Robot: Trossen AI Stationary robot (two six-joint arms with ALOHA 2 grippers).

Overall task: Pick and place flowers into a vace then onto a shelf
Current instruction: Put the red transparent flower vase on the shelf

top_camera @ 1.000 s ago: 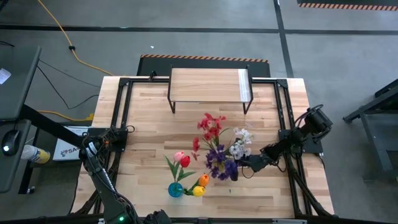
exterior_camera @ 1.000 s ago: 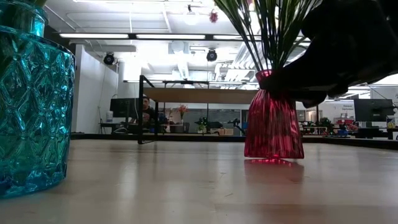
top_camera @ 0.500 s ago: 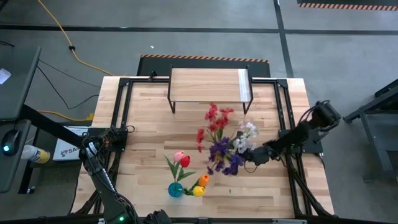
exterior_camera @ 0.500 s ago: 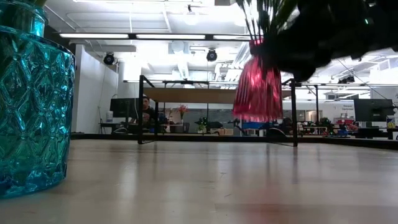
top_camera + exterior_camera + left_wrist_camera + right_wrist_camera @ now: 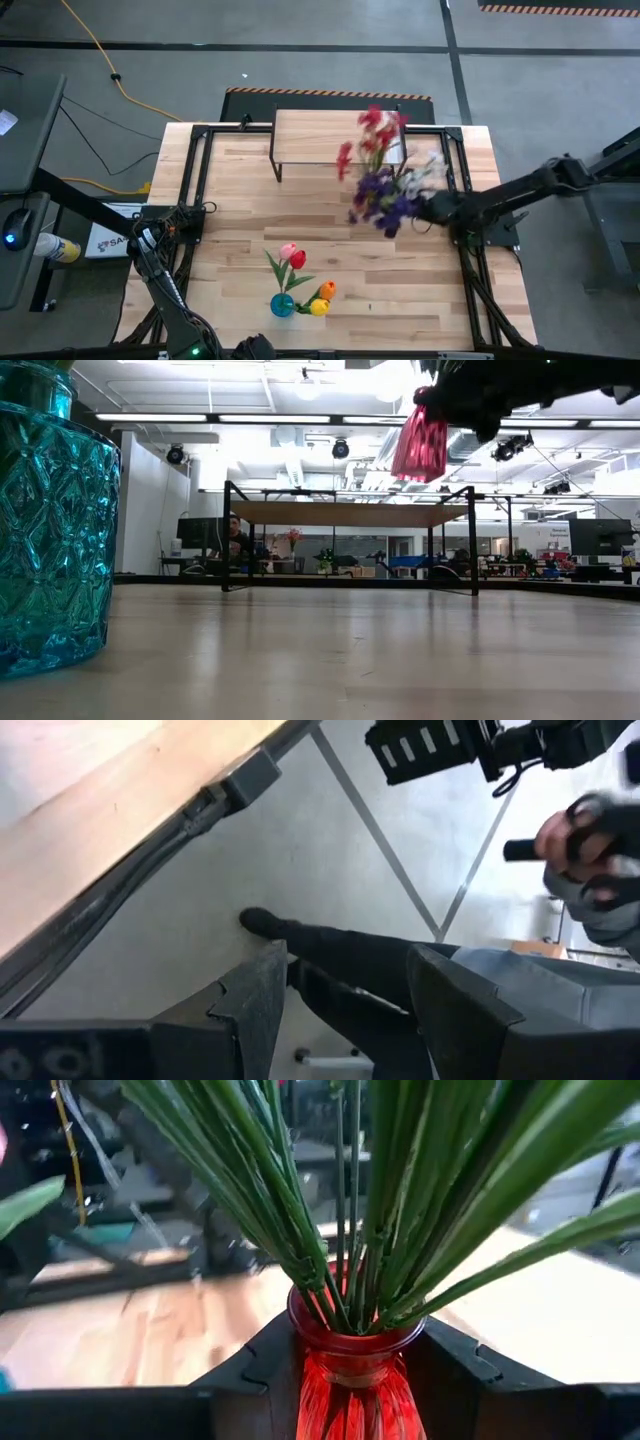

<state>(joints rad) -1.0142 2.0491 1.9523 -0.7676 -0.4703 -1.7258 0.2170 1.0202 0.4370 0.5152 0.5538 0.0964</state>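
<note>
right gripper (image 5: pixel 350 1380) fingers clamp red vase (image 5: pixel 421 442) of sprigs (image 5: pixel 385 185) aloft, seemingly near shelf (image 5: pixel 330 135); left gripper (image 5: pixel 340 1010) fingers parted, empty, off the surface (image 5: pixel 240 250).

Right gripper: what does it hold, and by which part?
The right gripper holds the red vase of flowers, fingers clamped on both sides just below its neck.

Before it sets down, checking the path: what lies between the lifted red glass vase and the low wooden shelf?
Nothing: the low view shows open air between the red ribbed glass vase and the light wooden shelf.
</note>
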